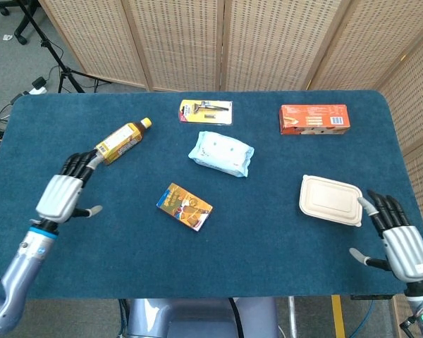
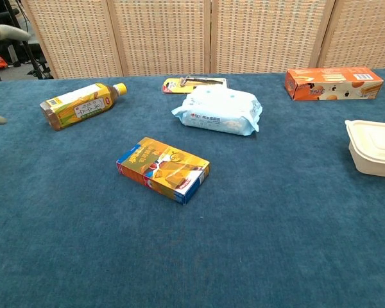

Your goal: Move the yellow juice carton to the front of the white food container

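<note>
The yellow juice carton [image 1: 185,206] [image 2: 163,169] lies flat on the blue table, in front of the wipes pack, with nothing touching it. The white food container [image 1: 330,200] [image 2: 374,147] sits closed at the right side. My left hand [image 1: 62,194] hovers at the table's left, well away from the carton, fingers spread and holding nothing; the chest view shows only blurred fingertips [image 2: 6,31] at its left edge. My right hand [image 1: 399,238] is open at the front right corner, just right of the container.
A yellow tea bottle [image 1: 121,141] [image 2: 81,105] lies at the left rear. A pale wipes pack [image 1: 221,153] [image 2: 220,110] is in the middle. A razor pack [image 1: 206,111] and an orange box [image 1: 314,119] [image 2: 333,83] lie along the back edge.
</note>
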Controlling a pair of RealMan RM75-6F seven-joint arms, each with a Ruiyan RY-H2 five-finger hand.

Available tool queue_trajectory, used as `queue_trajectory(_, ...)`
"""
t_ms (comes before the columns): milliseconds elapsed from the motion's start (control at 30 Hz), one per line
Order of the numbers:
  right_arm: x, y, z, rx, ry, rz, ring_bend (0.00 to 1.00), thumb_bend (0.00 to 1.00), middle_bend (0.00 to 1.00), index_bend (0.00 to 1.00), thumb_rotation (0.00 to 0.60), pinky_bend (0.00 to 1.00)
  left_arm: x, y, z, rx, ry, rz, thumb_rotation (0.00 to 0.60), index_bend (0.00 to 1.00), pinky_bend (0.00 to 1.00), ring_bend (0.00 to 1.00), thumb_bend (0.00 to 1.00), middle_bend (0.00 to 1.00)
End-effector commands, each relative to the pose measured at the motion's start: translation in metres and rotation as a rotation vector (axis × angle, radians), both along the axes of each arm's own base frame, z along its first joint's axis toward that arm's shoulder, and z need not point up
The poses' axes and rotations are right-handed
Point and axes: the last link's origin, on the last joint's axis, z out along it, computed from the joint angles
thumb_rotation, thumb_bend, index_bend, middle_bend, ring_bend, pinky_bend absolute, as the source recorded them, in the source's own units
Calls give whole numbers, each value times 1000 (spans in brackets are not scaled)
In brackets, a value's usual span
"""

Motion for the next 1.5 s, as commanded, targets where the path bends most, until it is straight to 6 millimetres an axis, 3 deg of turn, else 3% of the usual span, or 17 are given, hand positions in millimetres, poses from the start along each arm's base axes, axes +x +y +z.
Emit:
queue_trajectory(33,37,-17,-17,161,-17,142,0,0,0,0,600,0,-31,-21,25,66,-20,78,600,0,0,0,0,0)
queue_trajectory(200,82,-55,-45,316,-10,243,0,0,0,0,600,0,-55,-51,53,209,-5,147,600,0,0,0,0,0)
queue_trajectory(367,126,-81,-83,404,28,336,0,0,0,0,600,0,-62,-68,61,259,23,209,600,0,0,0,0,0)
queue_trajectory(467,156,-91,-108,440,41,392,0,0,0,0,600,0,-62,-67,62,254,19,214,600,0,0,0,0,0)
queue_trajectory(700,213,-106,-163,443,57,489,0,0,0,0,600,0,-65,-66,67,265,29,224,600,0,0,0,0,0)
queue_trajectory(900,260,-101,-211,461,23,512,0,0,0,0,600,0,-67,-66,68,255,21,237,600,0,0,0,0,0)
queue_trajectory(1133,283,-114,-262,443,120,475,0,0,0,0,600,0,-66,-66,71,257,9,239,600,0,0,0,0,0)
queue_trajectory(1300,285,-123,-292,441,174,407,0,0,0,0,600,0,-66,-66,69,244,9,248,600,0,0,0,0,0)
queue_trajectory(1500,277,-135,-310,416,240,334,0,0,0,0,600,0,-68,-64,73,250,-5,261,600,0,0,0,0,0)
